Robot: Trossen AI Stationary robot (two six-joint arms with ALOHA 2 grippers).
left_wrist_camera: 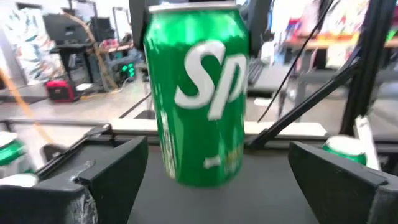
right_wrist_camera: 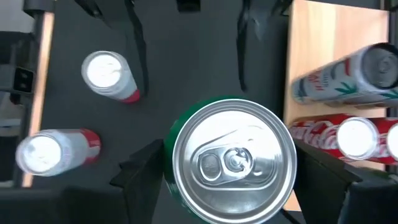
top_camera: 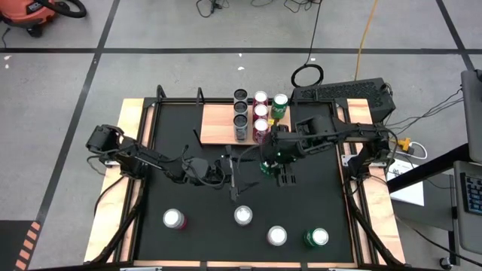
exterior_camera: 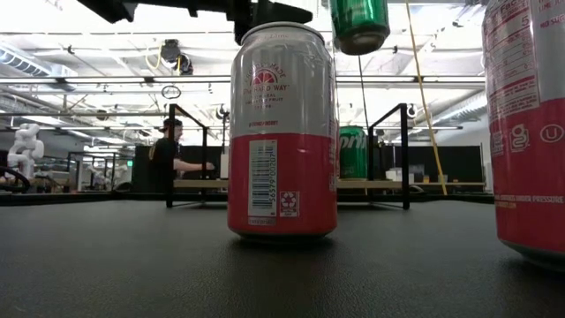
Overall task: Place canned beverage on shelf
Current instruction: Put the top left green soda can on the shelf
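**Green can held aloft by the right arm, left fingers spread wide**

In the high view the right gripper (top_camera: 269,159) sits just right of the frame's centre, its fingers clamped on a green can (top_camera: 267,166) from above. The right wrist view shows the silver top of that green can (right_wrist_camera: 231,160) between the two dark fingers (right_wrist_camera: 140,177). In the low view the can (exterior_camera: 359,24) hangs at the top edge of the frame, clear of the black surface (exterior_camera: 132,265).

The left gripper (top_camera: 232,169) lies at the centre of the high view, just left of the can. Its fingers (left_wrist_camera: 106,177) stand wide apart in the left wrist view, with the green can (left_wrist_camera: 199,93) between them and touching neither.

The shelf (top_camera: 218,124) lies at the upper centre of the high view, carrying six cans in two columns at its right end, and a green one (top_camera: 280,100) beside them.

Four more cans stand along the lower part of the surface (top_camera: 173,173): a red-and-silver one (top_camera: 174,219) at lower left, two silver-topped, one green at lower right. A person (exterior_camera: 168,159) shows in the room behind in the low view.
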